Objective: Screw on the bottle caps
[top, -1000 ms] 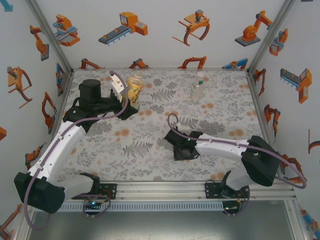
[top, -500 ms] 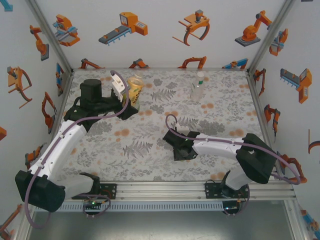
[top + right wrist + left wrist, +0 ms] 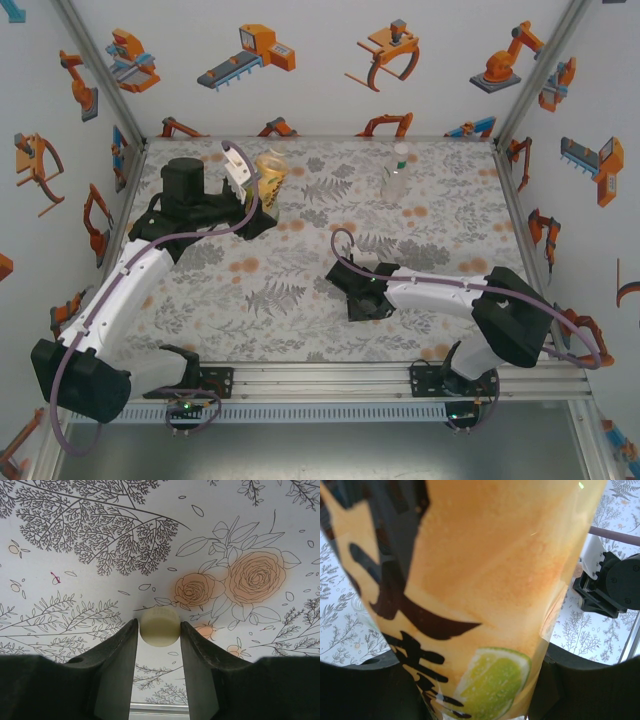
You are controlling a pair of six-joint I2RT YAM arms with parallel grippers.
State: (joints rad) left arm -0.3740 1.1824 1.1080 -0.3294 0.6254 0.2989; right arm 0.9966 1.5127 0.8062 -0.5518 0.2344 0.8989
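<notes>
Pale yellowish round plastic screw cap (image 3: pixel 159 626) lies on the flower-printed surface (image 3: pixel 75 595) close to the robot's side, right of the middle. The right gripper (image 3: pixel 159 624) has a black finger at each side of it, but it is not yet closed on the cap, which looks to rest on the surface rather than hang in the air. From above, this gripper (image 3: pixel 365 300) points down at the surface with the arm stretched low behind it.

Further back on the left, the left gripper (image 3: pixel 475 670) is clamped around the lower body of the yellow-labelled amber plastic bottle (image 3: pixel 268 178), which is held tilted in the air, its lime picture large in the left wrist view. I cannot tell whether its mouth is bare.

Farthest off, near the back wall on the right, stands a slim clear plastic bottle (image 3: pixel 395 180), well apart from both arms.

My reading is that the cap pickup is the step in hand. Next the cap needs lifting level, carrying across to the held bottle, setting square on its neck, and turning while the left gripper keeps the bottle from spinning
</notes>
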